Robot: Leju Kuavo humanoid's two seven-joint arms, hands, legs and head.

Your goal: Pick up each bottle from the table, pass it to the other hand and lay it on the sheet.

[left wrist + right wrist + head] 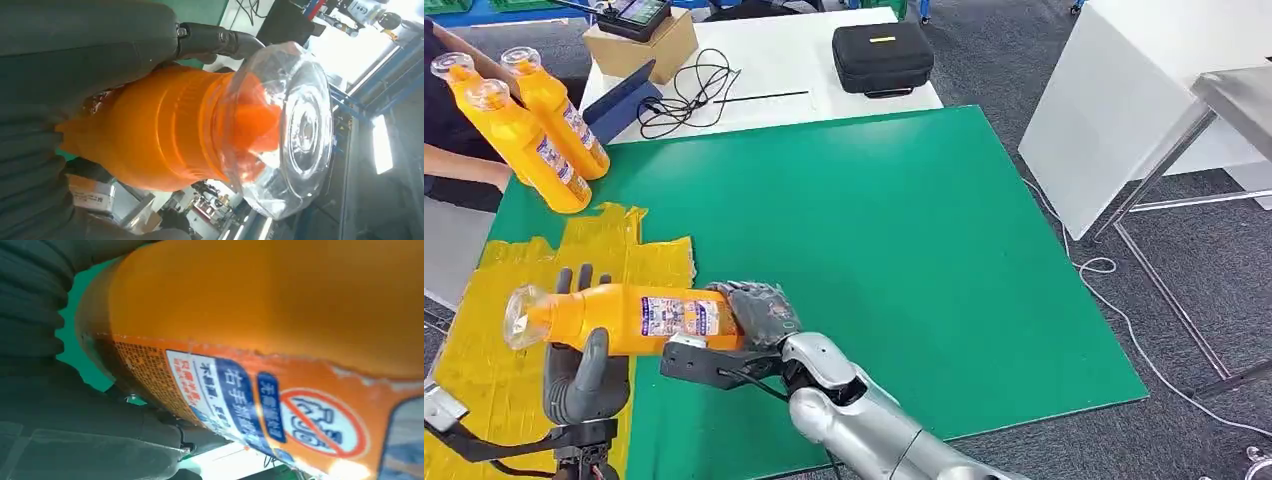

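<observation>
Head view, lower left: the right hand [759,312] grips the base of an orange bottle [624,317] lying sideways, the left hand [579,370] open at its neck end, above the yellow sheet [484,340].

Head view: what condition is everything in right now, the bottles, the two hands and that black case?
Held bottle: horizontal, clear cap on, above the yellow sheet.
Right hand: grips its base.
Left hand: open at its neck end.
Three bottles: standing at the table's far corner, capped.
Black case: closed.
</observation>
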